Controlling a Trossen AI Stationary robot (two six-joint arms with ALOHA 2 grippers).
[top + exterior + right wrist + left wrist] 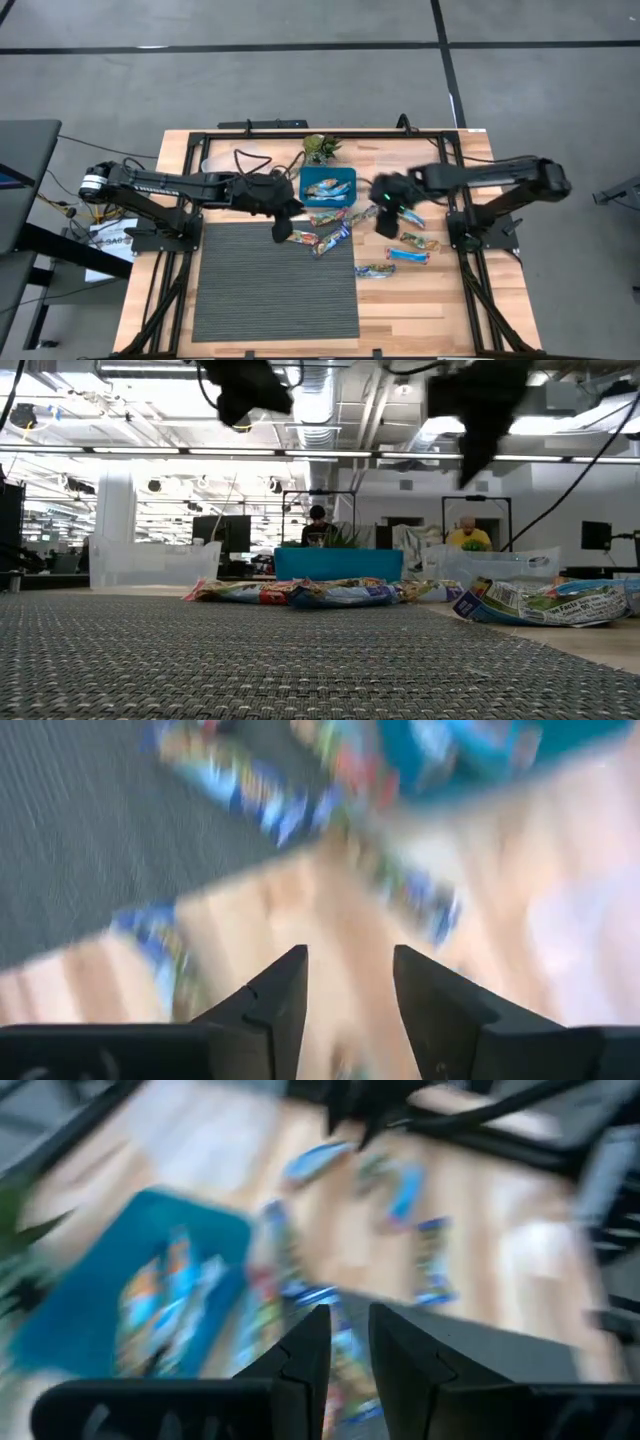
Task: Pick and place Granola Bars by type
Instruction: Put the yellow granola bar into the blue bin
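Several Granola Bars [328, 187] inside blue tray [306, 181]; others outside.

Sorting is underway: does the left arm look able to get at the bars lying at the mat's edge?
Probably yes. The left tool hangs nearly closed above the mat, right beside those bars, with nothing between.

Granola Bars [330, 238] crowd blue tray [327, 186]; mat [270, 290] open.
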